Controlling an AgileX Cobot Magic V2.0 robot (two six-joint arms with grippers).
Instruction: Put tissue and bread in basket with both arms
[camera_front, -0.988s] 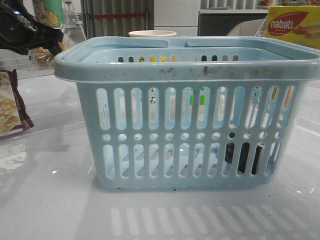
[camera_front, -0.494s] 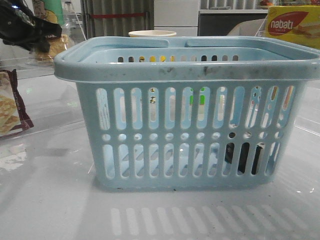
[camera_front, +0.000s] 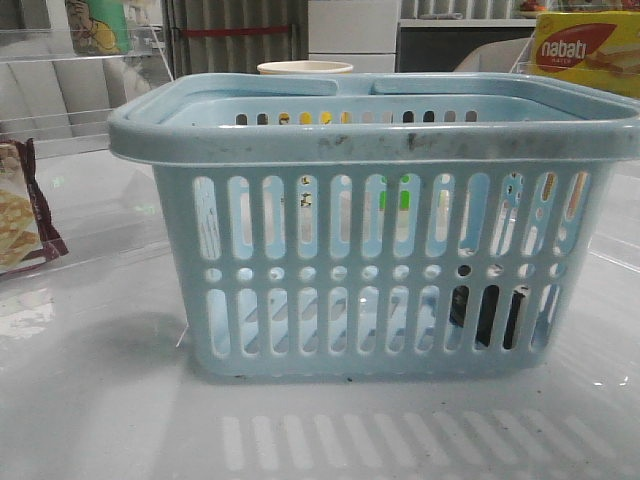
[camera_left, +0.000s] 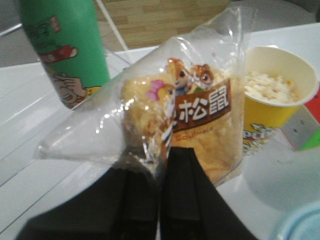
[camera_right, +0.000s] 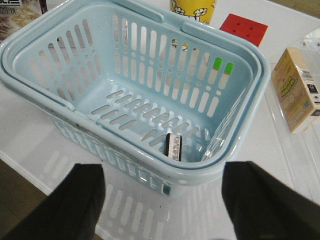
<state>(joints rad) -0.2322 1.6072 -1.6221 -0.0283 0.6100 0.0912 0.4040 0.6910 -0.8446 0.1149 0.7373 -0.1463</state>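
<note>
Left claw (camera_left: 162, 165): jaws pinched on the bag edge of the bread (camera_left: 175, 125), which hangs clear for carrying.
Right claw (camera_right: 162, 200): fingers spread, empty, above the near rim.
Tissue (camera_right: 173, 146): in the basket (camera_right: 45, 125), near-right floor corner.
Remaining: bread, judged.

left gripper (camera_left: 161, 150) fingers pressed together, clamped on the bread (camera_left: 190, 125) bag's lower edge, right gripper (camera_right: 162, 200) fingers spread wide with nothing between them, neither arm visible in front view
</note>
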